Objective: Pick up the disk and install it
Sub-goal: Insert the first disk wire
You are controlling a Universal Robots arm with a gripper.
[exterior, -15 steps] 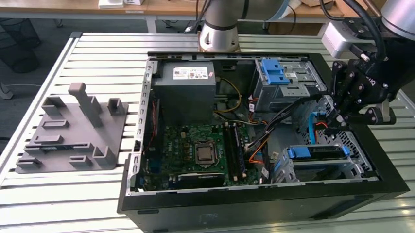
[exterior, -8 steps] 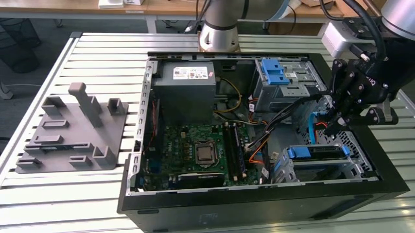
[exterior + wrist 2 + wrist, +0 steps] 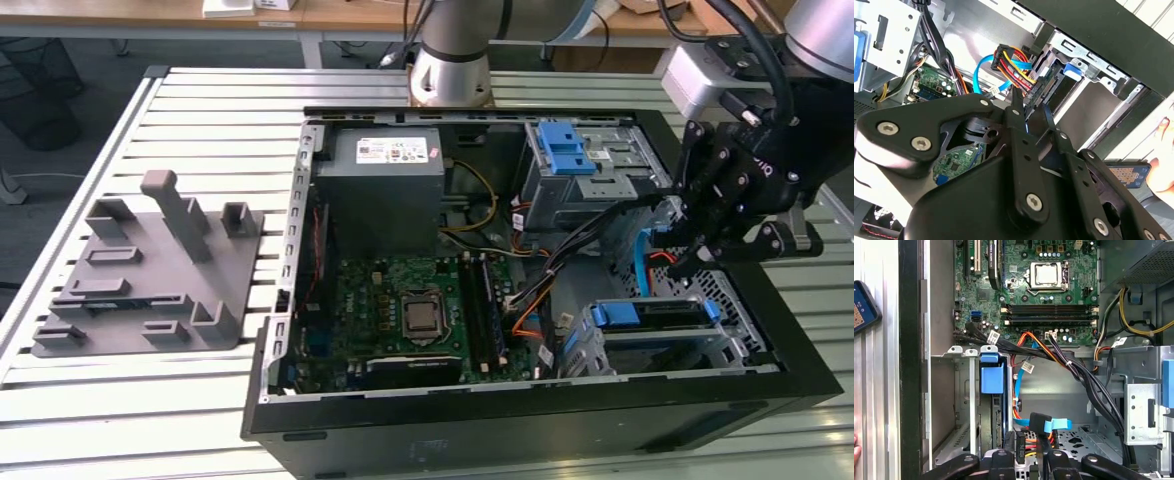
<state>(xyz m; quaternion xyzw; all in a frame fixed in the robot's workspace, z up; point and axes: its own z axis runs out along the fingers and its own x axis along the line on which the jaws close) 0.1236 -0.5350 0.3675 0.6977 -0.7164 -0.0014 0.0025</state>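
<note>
An open computer case (image 3: 534, 420) lies on a slatted table (image 3: 134, 400). The disk (image 3: 650, 314) (blue carrier frame) sits in the drive bay (image 3: 727, 345) near the case's front. The gripper (image 3: 707, 245) hovers above it; whether its fingers are apart or together is hard to tell.

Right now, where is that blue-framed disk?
The disk sits in the drive cage at the case's front corner, toward the exterior view's right, below the gripper and right of the motherboard.
</note>
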